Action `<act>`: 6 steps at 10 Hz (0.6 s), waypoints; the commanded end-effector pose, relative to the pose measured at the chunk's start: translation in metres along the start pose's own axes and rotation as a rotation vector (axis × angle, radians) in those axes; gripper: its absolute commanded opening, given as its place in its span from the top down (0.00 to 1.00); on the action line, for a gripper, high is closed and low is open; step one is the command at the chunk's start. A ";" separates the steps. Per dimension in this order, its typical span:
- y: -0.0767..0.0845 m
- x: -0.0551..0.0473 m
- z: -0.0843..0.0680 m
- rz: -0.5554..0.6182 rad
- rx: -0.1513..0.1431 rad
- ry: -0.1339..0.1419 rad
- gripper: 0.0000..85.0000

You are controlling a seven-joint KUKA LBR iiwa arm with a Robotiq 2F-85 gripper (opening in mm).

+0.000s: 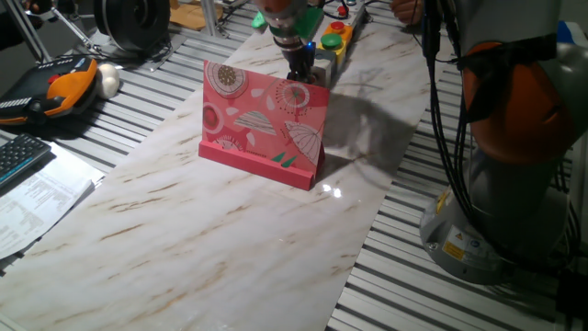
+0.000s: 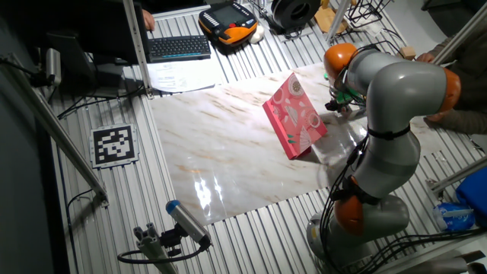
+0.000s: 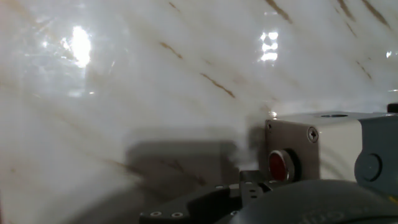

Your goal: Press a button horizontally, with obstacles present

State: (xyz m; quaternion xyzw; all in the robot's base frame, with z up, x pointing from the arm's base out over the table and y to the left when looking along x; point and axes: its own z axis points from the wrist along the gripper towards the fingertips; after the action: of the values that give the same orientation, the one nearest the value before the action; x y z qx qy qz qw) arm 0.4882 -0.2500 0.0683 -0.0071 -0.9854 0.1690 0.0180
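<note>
In the hand view the small red button [image 3: 280, 164] faces sideways from the front of a light-grey box [image 3: 329, 140] standing on the marble table. My gripper [image 3: 251, 182] shows only as a dark blurred shape along the bottom edge, its tip just left of and below the button; no gap between the fingers shows. In one fixed view the gripper [image 1: 299, 70] hangs right behind the upright pink card [image 1: 263, 123], next to the grey box [image 1: 322, 66]. In the other fixed view the arm bends down beside the card [image 2: 295, 114], hiding the box.
Yellow boxes with a green dome button [image 1: 337, 28] and a red dome button [image 1: 331, 40] stand just beyond the grey box. A handheld pendant [image 1: 55, 87], a keyboard [image 1: 20, 156] and papers [image 1: 41, 198] lie at the left. The robot base [image 1: 501, 193] stands at the right.
</note>
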 end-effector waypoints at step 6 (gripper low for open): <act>-0.005 0.000 0.008 -0.028 0.085 -0.017 1.00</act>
State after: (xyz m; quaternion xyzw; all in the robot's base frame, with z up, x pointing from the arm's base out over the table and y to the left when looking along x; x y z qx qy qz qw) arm 0.4879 -0.2577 0.0620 0.0093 -0.9773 0.2113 0.0126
